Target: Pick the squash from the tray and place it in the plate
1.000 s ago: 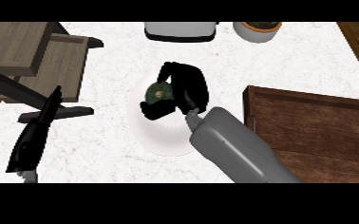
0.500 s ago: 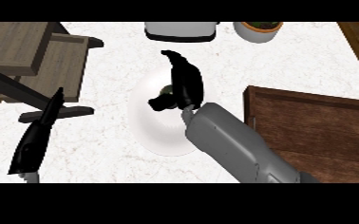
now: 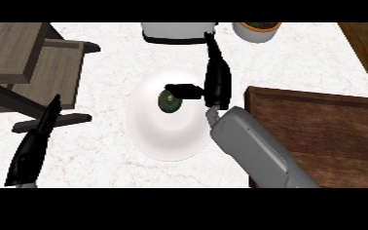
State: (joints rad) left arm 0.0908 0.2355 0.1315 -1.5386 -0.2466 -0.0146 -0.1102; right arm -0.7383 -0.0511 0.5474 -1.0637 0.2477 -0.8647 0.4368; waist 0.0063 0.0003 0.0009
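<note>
Head view shows one dark green squash lying on the one white plate, left of the one brown tray. Right hand hangs over the plate's right edge, fingers straight, thumb beside the squash, holding nothing. Left hand rests open at lower left.

a white marble-patterned counter top fills the view. at twelve o'clock sits a white rounded appliance with a black band; just beside it, toward one o'clock, a white pot with a brown inside. weathered grey wooden furniture occupies ten o'clock.
</note>
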